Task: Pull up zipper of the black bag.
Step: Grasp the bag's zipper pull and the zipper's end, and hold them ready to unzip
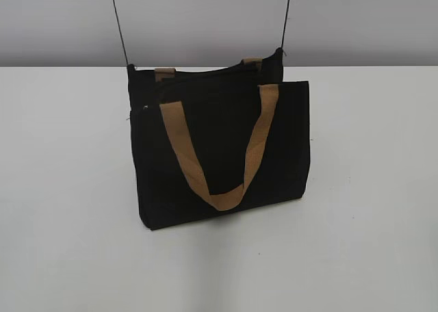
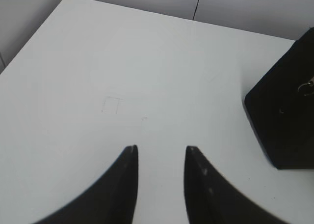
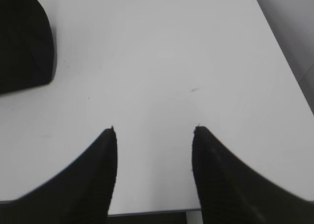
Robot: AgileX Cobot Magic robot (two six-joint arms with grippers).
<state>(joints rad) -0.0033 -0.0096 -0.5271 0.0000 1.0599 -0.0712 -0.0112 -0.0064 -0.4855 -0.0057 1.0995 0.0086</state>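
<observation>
1. The black bag (image 1: 219, 148) stands upright on the white table (image 1: 68, 189), its tan handle (image 1: 219, 154) hanging down the front panel.
2. The zipper (image 2: 307, 86) shows as a small silver slider at the bag's end, seen at the right edge of the left wrist view.
3. The left gripper (image 2: 162, 153) hovers over bare table, well apart from the bag, fingers spread.
4. The right gripper (image 3: 154, 133) hangs on the bag's other side, fingers wide apart, holding nothing.
</observation>
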